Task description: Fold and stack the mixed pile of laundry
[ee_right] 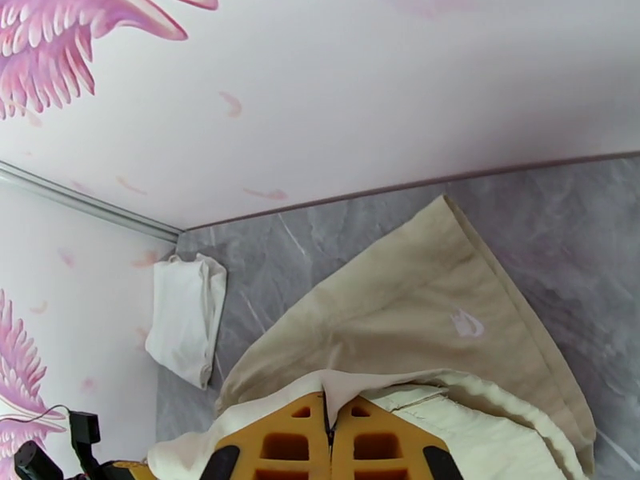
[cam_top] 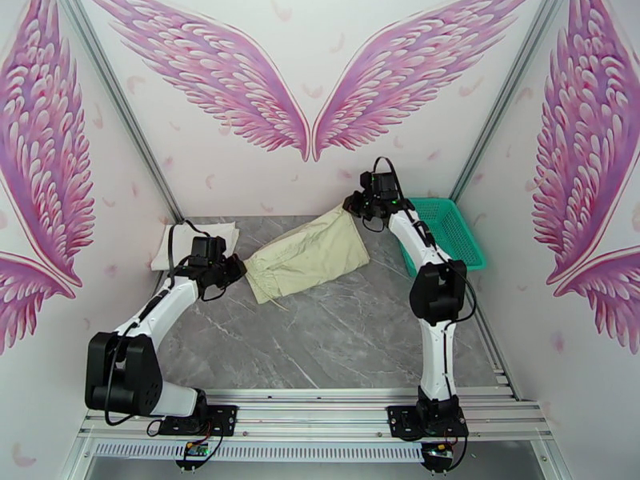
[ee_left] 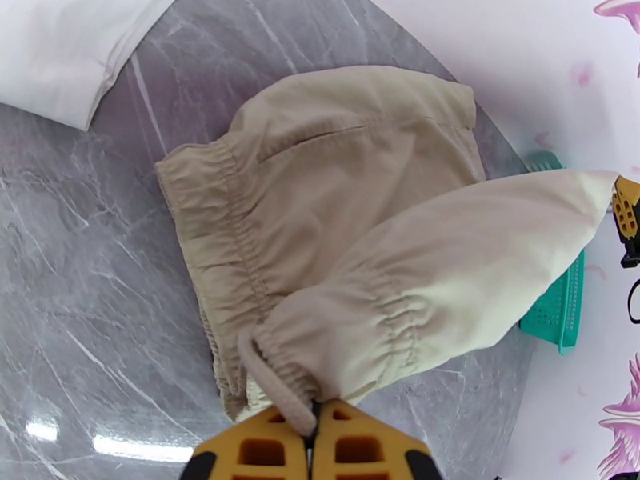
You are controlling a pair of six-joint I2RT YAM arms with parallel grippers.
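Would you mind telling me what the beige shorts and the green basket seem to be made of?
Beige shorts: probably thin woven cotton, matte; soft creases, gathered elastic waistband. Green basket: likely rigid plastic, given its moulded mesh.

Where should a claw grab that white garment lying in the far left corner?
Probably at the corner of the white garment nearest the middle of the table, coming in low from that open side. It lies flat with the walls close on its far and left sides, so only the near edges are free to pinch.
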